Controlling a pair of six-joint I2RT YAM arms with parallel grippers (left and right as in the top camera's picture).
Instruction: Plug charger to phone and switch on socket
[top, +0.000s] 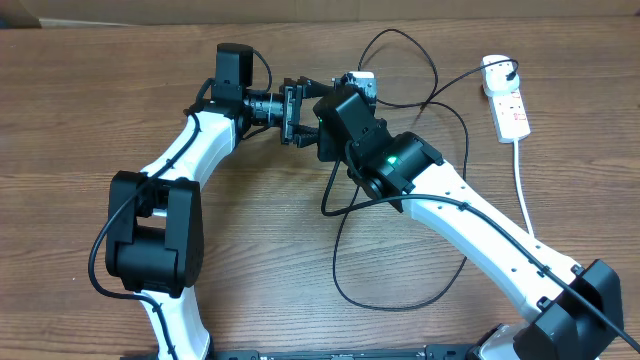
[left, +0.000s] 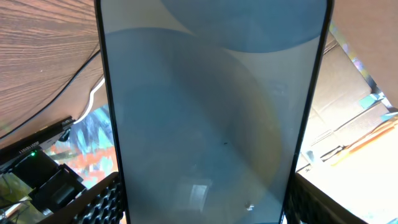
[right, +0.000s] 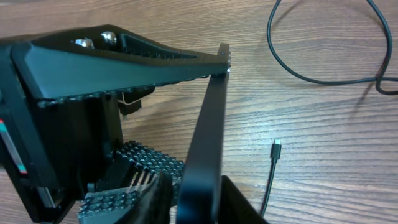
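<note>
Left wrist view: I am holding the phone (left: 211, 106) tight in the left gripper (left: 208, 202). The right gripper (right: 186, 199) is sitting around the phone's edge, and I cannot tell if it is squeezing. The charger (right: 276, 146) tip is lying unplugged on the table (right: 336, 124), and the socket (top: 507, 100) is waiting, far off.

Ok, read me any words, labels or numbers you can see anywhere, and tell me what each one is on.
None can be read in any view.
The phone screen: blue-grey shapes only, no lettering.
The socket: red marks, too small to read.
</note>
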